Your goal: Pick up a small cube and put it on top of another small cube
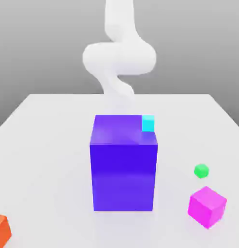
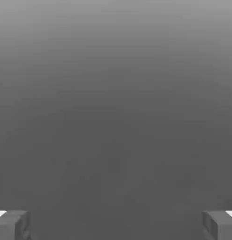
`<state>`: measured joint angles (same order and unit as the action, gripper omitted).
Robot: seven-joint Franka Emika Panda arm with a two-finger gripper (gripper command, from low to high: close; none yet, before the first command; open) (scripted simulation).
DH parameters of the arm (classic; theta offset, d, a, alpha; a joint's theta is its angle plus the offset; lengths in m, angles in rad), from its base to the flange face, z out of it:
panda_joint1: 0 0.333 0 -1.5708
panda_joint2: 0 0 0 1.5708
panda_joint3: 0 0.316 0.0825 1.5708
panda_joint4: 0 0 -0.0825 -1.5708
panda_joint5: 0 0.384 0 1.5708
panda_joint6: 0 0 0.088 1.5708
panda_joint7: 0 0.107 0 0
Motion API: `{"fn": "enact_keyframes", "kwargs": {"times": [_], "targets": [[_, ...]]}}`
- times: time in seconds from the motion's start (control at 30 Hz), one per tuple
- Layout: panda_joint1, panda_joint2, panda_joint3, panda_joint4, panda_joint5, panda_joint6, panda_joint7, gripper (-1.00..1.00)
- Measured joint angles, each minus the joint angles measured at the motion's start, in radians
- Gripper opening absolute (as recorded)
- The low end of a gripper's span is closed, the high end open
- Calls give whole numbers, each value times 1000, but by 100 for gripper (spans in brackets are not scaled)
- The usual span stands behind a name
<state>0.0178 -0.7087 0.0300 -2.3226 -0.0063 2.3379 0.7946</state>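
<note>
- Orange cube is sitting up front
- end effector is gaping open, holding nothing
- pick's still pending imo, next move's probably needing alignment over green cube

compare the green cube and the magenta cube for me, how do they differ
The green cube is clearly smaller than the magenta cube. In colour, the green cube is a vivid green, while the magenta cube is a bright pink-purple. In the exterior view, the green cube sits farther up the table than the magenta cube. Both stand toward the exterior view's right, each turned with an edge facing the camera.
</note>
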Motion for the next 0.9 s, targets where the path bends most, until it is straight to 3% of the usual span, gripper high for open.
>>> {"fn": "enact_keyframes", "kwargs": {"times": [0.6,0.77,0.9], "targets": [[158,659,207,-163,-77,273,-16,0],[221,840,236,-208,-99,348,-20,0],[263,986,195,-199,-171,452,29,0]]}}
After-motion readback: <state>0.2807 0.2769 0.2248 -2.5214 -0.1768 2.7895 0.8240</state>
